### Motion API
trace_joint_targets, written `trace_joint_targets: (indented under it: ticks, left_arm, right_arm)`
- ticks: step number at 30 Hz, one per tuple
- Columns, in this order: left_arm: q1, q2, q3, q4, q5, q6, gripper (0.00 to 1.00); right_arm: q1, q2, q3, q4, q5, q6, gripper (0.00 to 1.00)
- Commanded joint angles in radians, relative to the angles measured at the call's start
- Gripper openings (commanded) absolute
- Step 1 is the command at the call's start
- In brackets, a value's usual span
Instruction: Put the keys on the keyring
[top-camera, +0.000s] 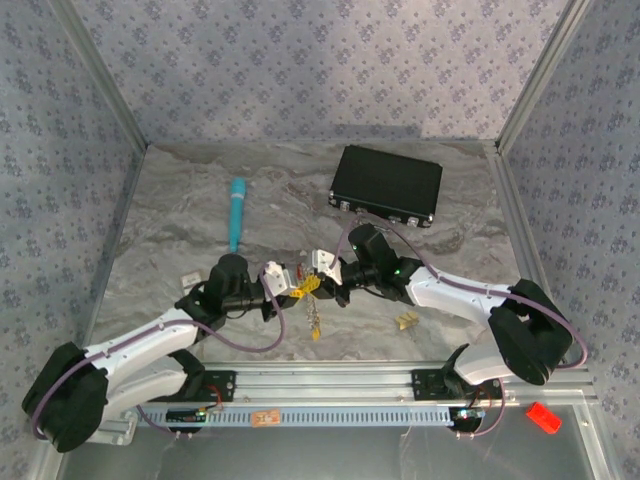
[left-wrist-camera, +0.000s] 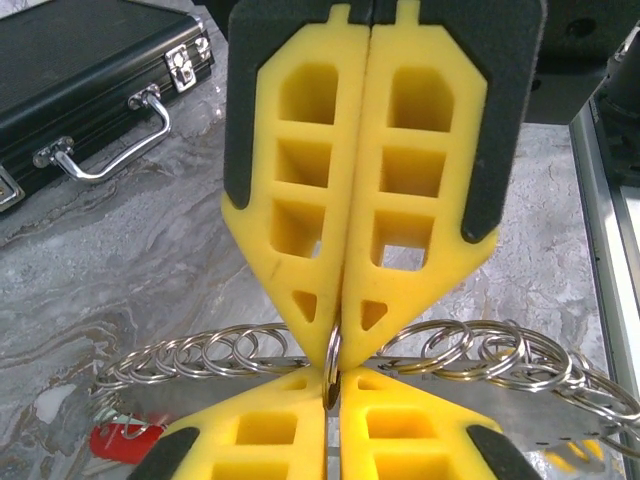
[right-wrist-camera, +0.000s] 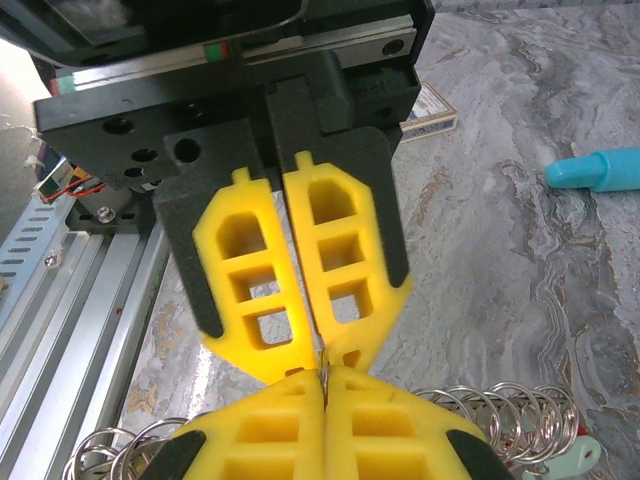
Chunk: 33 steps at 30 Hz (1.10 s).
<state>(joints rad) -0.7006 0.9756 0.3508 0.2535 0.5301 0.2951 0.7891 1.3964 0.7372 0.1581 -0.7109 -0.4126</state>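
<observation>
Pinching the keyring (left-wrist-camera: 220, 385) tip to tip: my left gripper (left-wrist-camera: 333, 392) closing at the same spot where my right gripper (left-wrist-camera: 340, 322) is clenched.

Top camera sits high behind my arms (top-camera: 150, 345), looking down across the whole table (top-camera: 180, 200). Wrist cameras ride close, facing each other; both share the metal rings (left-wrist-camera: 470, 350) between them.

The keyring (left-wrist-camera: 232, 352), a thin silvery loop threaded with many small split rings, sits raised above the worktop (top-camera: 480, 255), tagged keys (top-camera: 316, 320) dangling beneath it.
</observation>
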Motion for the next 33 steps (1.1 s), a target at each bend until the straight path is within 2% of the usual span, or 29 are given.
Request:
trace_joint_targets:
  ticks: [1,4,8,11,15,20,33]
  left_arm:
    - [-0.005,-0.03,-0.001,0.025,0.006,0.029,0.02]
    - [-0.006,-0.043,0.0,0.017,-0.017,0.038,0.0]
    - [-0.014,-0.067,0.009,-0.013,-0.062,0.056,0.0]
    - [-0.032,-0.076,0.027,-0.07,-0.103,0.089,0.0]
    - [-0.059,-0.075,0.047,-0.122,-0.152,0.116,0.0]
    - [-0.08,-0.083,0.053,-0.142,-0.176,0.136,0.0]
    - [-0.092,-0.094,0.066,-0.167,-0.176,0.142,0.0]
  right_arm:
    - [0.016,0.0,0.019,0.01,-0.014,-0.009,0.0]
    - [0.015,-0.003,0.024,-0.028,0.0,-0.026,0.0]
    - [0.013,-0.03,0.04,-0.133,0.06,-0.077,0.23]
    - [0.012,-0.062,0.059,-0.223,0.114,-0.123,0.29]
    - [0.016,-0.099,0.077,-0.302,0.164,-0.153,0.3]
    - [0.033,-0.102,0.093,-0.322,0.163,-0.154,0.31]
    - [0.079,-0.02,0.124,-0.237,0.146,-0.13,0.25]
